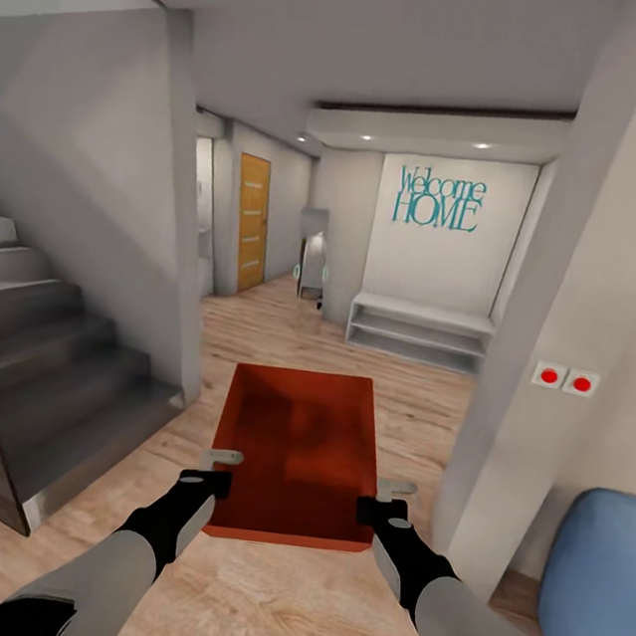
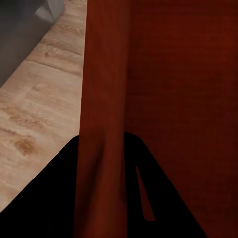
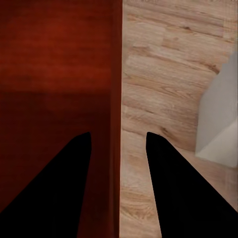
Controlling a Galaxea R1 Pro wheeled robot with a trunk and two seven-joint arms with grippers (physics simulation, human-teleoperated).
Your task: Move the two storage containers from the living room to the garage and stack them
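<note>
Wood-plank hallway, wall lettering reading "Welcome HOME": the orange-red container hangs between the left gripper and right gripper, the left clamped on a side wall, the right open astride the other.

The storage container is hanging between the left gripper and right gripper, stairs lying left, a shelf standing ahead, a sofa right.

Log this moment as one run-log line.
stage: carrying | held: storage container | left gripper: shut on left wall | right gripper: open astride right wall | place: wood-plank floor, hallway
</note>
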